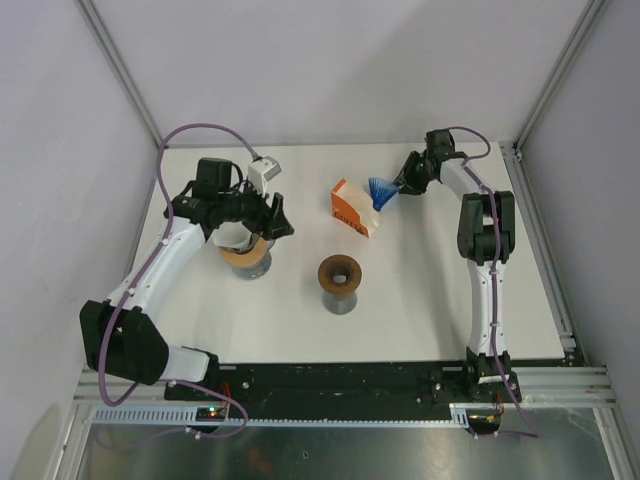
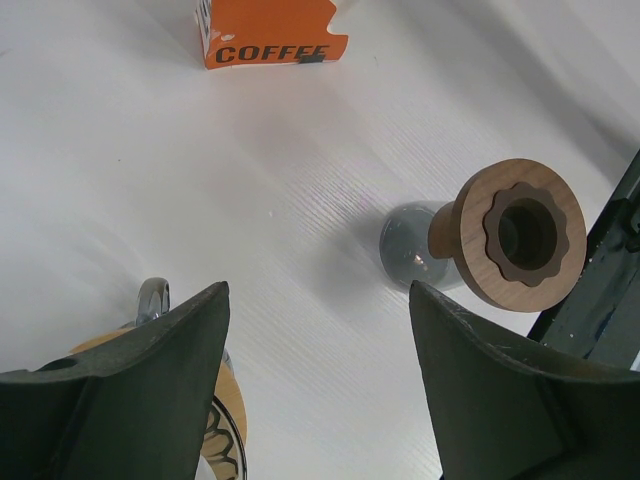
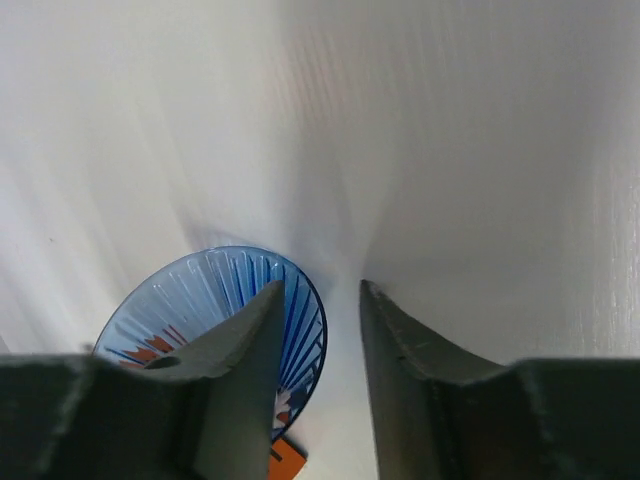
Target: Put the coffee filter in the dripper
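The coffee filter (image 1: 381, 192), a blue translucent ribbed cone, lies tilted at the back beside the orange box, its mouth towards my right gripper (image 1: 405, 185). In the right wrist view the filter (image 3: 200, 300) sits just beyond the fingers. The left finger overlaps its inside and its rim shows in the narrow gap, so the jaws stand a little apart and not clamped. The dripper (image 1: 340, 274), a wooden ring on a grey glass base, stands mid-table and also shows in the left wrist view (image 2: 525, 235). My left gripper (image 1: 268, 218) is wide open and empty.
An orange COFFEE box (image 1: 350, 208) lies left of the filter and also shows in the left wrist view (image 2: 270, 35). A second wood-collared glass vessel (image 1: 246, 256) stands under my left gripper. White walls and metal frame posts close in the table.
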You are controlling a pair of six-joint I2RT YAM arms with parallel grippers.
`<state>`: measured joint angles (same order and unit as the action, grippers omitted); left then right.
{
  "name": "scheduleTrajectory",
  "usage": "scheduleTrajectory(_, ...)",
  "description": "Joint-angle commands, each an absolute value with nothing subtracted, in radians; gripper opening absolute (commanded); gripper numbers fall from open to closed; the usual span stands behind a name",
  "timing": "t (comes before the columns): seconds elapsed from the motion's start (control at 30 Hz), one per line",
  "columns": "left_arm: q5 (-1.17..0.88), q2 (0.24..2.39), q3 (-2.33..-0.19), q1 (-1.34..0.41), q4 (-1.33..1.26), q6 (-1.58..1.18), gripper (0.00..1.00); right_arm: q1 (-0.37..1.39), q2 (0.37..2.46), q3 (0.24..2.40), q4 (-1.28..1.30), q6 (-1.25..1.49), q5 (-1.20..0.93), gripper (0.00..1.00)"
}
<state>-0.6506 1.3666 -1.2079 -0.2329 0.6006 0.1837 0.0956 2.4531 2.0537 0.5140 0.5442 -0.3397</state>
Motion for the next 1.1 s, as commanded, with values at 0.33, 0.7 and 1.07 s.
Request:
scheduleTrajectory(0.33, -0.645, 1.326, -1.218, -0.225, 0.578, 0.181, 0.77, 0.078, 2.335, 1.880, 0.382, 0.585, -0.484, 0.01)
scheduleTrajectory(0.7, -0.636, 1.321, -1.219, -0.224, 0.578, 0.185, 0.77, 0.054, 2.048, 1.601, 0.193, 0.550, -0.375, 0.00)
scheduleTrajectory(1.07, -0.634, 1.321, -1.221, -0.224, 0.578, 0.187, 0.77, 0.077, 1.986, 1.503, 0.114, 0.440, -0.428, 0.30)
